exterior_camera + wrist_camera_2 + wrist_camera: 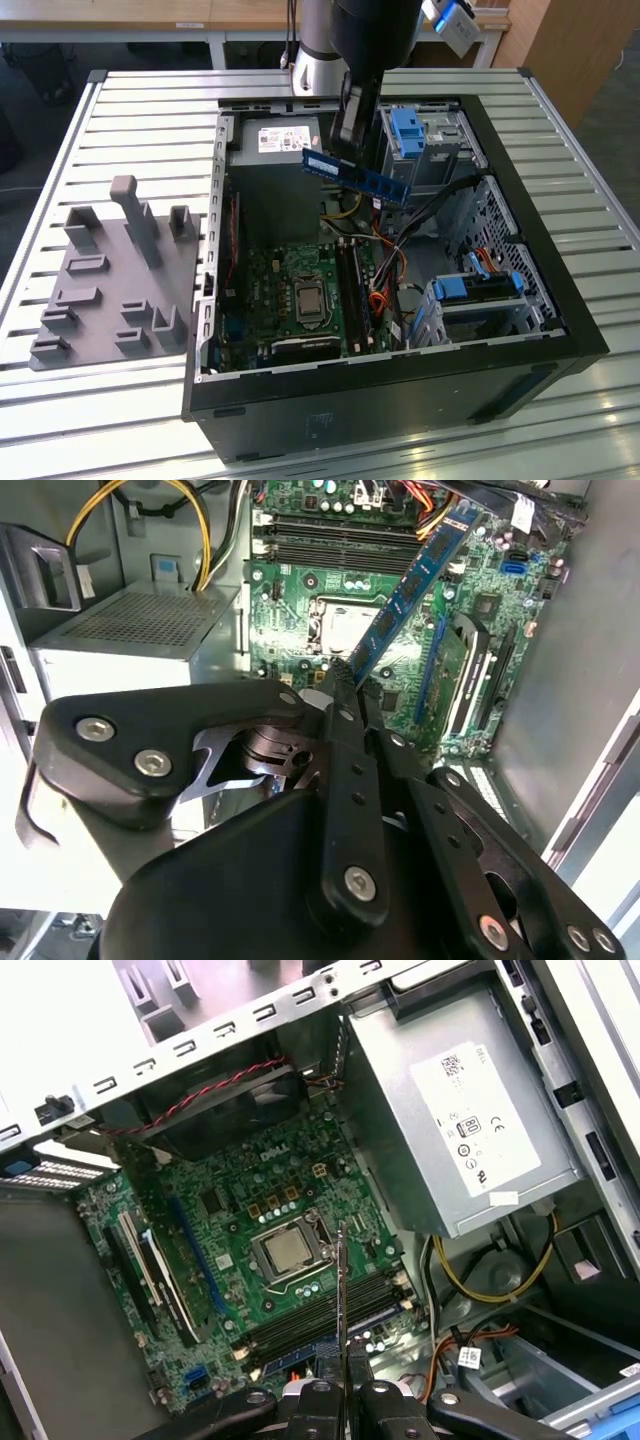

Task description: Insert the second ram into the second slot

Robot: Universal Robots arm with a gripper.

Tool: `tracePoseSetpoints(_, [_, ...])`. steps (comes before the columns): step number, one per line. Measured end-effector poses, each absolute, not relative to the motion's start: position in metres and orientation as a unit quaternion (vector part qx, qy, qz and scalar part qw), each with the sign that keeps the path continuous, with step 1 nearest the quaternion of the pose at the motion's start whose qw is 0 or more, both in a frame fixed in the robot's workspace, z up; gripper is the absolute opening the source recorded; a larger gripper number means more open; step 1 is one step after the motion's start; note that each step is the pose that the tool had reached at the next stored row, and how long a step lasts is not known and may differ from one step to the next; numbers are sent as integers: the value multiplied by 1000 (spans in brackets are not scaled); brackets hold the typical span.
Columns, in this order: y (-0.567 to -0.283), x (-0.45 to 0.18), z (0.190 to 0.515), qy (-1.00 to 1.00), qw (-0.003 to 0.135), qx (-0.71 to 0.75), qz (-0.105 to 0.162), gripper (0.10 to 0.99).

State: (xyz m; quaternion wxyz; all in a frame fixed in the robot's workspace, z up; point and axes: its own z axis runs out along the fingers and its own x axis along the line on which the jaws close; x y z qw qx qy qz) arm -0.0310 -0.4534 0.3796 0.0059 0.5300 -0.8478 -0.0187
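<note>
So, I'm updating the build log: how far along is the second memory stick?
Done: the hand is shut near the middle of the second ram, holding it tilted above the open case. In hand: the second wrist view shows the stick in the air over the motherboard, apart from the memory slots. Left: seating it in the second slot.

Your exterior view stands off the arm, high up, looking steeply down on the worktop [150,100] and into the open computer case [400,400]. Both wrist views sit close behind the jaws and face down into that case from different sides. The first wrist view meets the second ram [340,1290] edge-on; the second wrist view sees its flat face. All three share the motherboard [290,290] and power supply [275,140].
</note>
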Motion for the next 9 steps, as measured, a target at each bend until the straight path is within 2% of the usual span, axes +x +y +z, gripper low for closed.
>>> tracePoseSetpoints(9, [-453,-31,380,-858,6,513,-19,137])
